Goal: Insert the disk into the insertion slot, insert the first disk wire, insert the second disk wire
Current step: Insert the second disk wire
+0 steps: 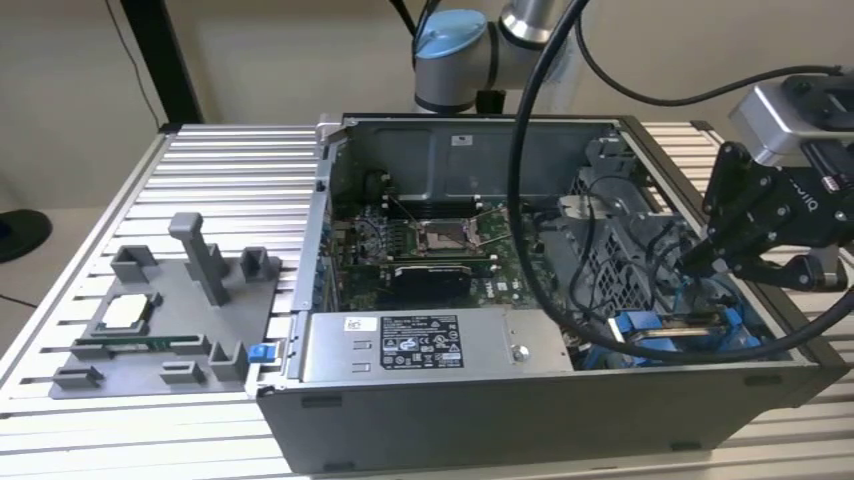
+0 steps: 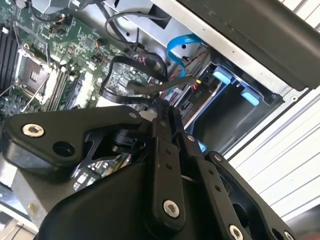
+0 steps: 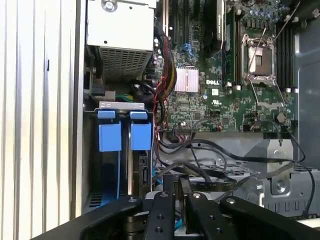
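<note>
While the arm reaches in from the exterior view's right, its black gripper (image 1: 727, 262) hangs tilted over the right-hand end of the open computer case (image 1: 534, 420), just above the tangle of dark cables there. In both wrist views the two fingers (image 3: 172, 207) stand close together, with only a narrow gap, and a flat black cable end (image 3: 192, 186) sits right at their tips; whether they actually pinch it I cannot tell.

Nearest the camera in the exterior view, the grey power-supply box (image 1: 434, 345) lies along the front wall of the case. Beside it, in the front right corner, is the insertion slot (image 1: 681, 335), a grey metal bay with blue rails. The first wrist view shows two blue tabs (image 3: 124, 130) side by side in that bay, with a dark flat body beneath them that may be the disk (image 3: 140, 170), though I cannot be sure. A light blue ribbon wire (image 2: 182, 47) loops above the bay in the second wrist view.

Farther back, the green circuit board (image 1: 427, 240) covers the case floor, its empty processor socket (image 1: 441, 235) in the middle. Off to the exterior view's left, a grey holder tray (image 1: 160, 320) rests on the ribbed metal table (image 1: 214, 170).
</note>
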### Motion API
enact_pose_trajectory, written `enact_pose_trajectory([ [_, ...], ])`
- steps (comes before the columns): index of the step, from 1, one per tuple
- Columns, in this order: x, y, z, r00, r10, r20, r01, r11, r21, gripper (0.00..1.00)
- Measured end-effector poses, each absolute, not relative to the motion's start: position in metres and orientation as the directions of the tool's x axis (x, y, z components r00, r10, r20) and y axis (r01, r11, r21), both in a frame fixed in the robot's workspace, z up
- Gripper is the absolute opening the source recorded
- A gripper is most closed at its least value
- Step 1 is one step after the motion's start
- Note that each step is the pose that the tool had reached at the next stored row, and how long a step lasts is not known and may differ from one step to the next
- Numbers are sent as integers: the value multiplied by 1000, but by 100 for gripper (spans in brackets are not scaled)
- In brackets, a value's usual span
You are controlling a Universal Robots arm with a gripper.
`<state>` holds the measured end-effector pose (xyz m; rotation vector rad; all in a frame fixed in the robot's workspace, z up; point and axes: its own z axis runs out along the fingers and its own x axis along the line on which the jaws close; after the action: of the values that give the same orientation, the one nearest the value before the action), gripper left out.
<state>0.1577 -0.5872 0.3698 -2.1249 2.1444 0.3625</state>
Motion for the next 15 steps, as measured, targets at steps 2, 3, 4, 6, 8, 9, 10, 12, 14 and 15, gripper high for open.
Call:
enact_pose_trajectory([
  [2, 157, -588, 370, -18, -971, -237, -995, -5, 97, 0],
  [3, 157, -589, 369, -16, -971, -237, -995, -7, 97, 0],
  [4, 157, -589, 369, -14, -972, -236, -995, -10, 97, 0],
  [6, 157, -590, 369, -9, -972, -233, -995, -14, 97, 0],
  [8, 157, -591, 369, -5, -973, -231, -995, -18, 97, 0],
  [9, 157, -591, 368, -4, -973, -229, -995, -19, 97, 0],
  [10, 156, -591, 368, -3, -973, -229, -995, -20, 97, 0],
  [12, 156, -591, 368, -2, -974, -228, -995, -20, 97, 0],
  [14, 155, -591, 368, -2, -974, -228, -995, -21, 97, 0],
  [15, 155, -591, 368, -2, -974, -227, -995, -21, 97, 0],
])
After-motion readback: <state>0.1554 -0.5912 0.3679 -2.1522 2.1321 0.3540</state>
